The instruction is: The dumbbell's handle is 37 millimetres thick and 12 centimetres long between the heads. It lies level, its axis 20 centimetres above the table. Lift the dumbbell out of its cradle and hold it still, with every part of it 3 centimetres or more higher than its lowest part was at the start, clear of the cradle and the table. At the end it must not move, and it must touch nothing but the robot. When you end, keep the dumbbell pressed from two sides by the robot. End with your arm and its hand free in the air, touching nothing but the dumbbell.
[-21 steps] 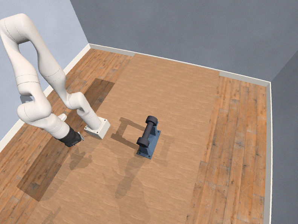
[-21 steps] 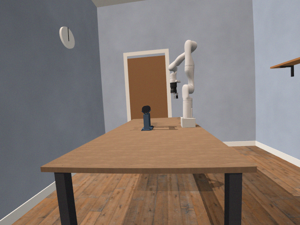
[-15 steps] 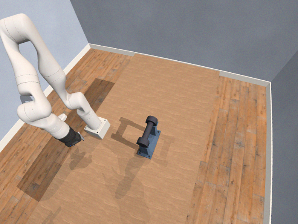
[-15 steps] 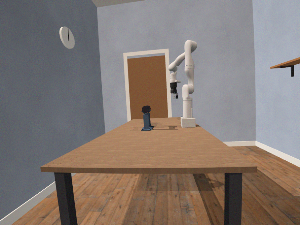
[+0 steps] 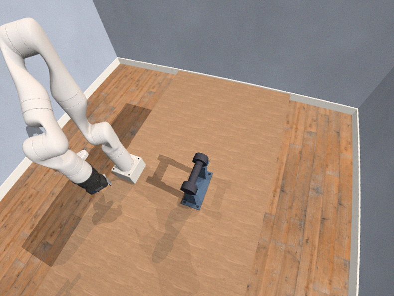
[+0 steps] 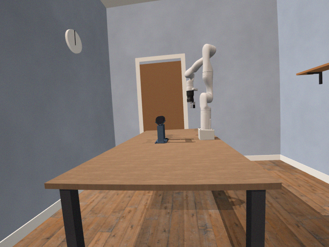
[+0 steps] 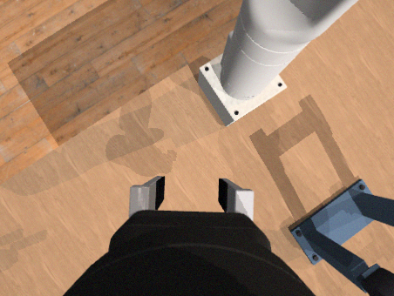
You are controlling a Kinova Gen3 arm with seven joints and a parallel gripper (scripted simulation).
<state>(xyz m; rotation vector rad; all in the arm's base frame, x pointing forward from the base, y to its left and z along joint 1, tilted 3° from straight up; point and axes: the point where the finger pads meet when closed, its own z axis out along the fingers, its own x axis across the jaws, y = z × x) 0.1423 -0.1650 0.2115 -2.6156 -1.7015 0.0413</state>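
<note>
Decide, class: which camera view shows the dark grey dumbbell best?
The top view: the dark grey dumbbell shows whole, both heads and handle, resting on its blue cradle. The exterior view shows it end-on, one head only. The wrist view catches just a dark corner at the frame's lower right.

Top view, clock directions. Dumbbell [image 5: 194, 174] lies level in cradle [image 5: 203, 191], which stands on table [image 5: 201, 116]. Arm base [image 5: 137, 173] on table, at 9 o'clock from cradle, well apart. Gripper [image 5: 108, 182] hangs above table, at 9 o'clock from arm base, just beside it, fingers spread, nothing between.
</note>
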